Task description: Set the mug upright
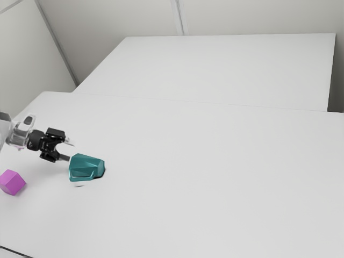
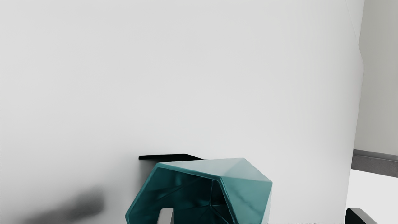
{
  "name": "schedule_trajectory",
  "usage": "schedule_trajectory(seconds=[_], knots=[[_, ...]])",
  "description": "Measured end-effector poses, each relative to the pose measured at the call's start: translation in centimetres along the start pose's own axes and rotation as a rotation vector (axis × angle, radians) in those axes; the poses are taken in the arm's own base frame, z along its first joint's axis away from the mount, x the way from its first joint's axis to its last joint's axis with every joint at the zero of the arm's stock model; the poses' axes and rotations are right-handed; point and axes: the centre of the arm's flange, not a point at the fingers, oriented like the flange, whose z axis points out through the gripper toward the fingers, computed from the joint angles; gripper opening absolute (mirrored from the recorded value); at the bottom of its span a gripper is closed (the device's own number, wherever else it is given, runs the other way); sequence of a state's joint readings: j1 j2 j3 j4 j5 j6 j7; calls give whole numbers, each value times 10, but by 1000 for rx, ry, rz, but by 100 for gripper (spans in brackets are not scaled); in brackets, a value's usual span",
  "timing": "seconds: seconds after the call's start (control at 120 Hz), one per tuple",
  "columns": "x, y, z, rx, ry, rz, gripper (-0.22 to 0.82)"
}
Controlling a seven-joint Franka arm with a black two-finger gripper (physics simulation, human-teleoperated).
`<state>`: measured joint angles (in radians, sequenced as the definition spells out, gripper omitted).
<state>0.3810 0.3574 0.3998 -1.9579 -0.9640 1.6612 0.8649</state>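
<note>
In the exterior view, the mug (image 1: 86,167) lies on its side on the table (image 1: 204,177), near the gripper (image 1: 70,151); a cube (image 1: 12,183) sits at the exterior view's left. In the wrist view, the jaws stand wide apart.

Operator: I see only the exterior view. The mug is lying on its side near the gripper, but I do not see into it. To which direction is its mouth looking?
Observer: Toward the gripper. In the wrist view I look through the mouth into the dark inside of the mug.

Operator: Thank you. And the two fingertips, are they both in front of this mouth?

Observer: No. One fingertip overlaps the mouth in the wrist view, though I cannot tell whether it reaches inside. The other fingertip stands well apart, out past the mug's outer wall.
</note>
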Motion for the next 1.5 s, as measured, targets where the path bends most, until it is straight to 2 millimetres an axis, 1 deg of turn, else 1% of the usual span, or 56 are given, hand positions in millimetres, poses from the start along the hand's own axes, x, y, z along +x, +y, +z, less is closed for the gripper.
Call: schedule_trajectory(seconds=[0.092,0.142,0.233,0.4,0.658,0.967,1.0,1.025,1.15,1.192,1.242,1.358,1.5], knots=[[-8,-9,1,-23,21,56,60],[-14,-14,5,-35,23,78,60],[-19,-18,8,-47,29,132,60],[-28,-11,8,-67,45,208,60],[-40,-8,11,-78,38,200,60],[-36,5,38,-82,4,201,60],[-36,5,39,-79,4,199,57],[-36,5,40,-77,5,198,53],[-34,8,40,-68,6,188,21],[-34,9,40,-66,6,182,12],[-33,10,39,-64,7,178,5],[-32,15,41,-63,5,168,-7],[-29,24,44,-63,-2,165,-13]])
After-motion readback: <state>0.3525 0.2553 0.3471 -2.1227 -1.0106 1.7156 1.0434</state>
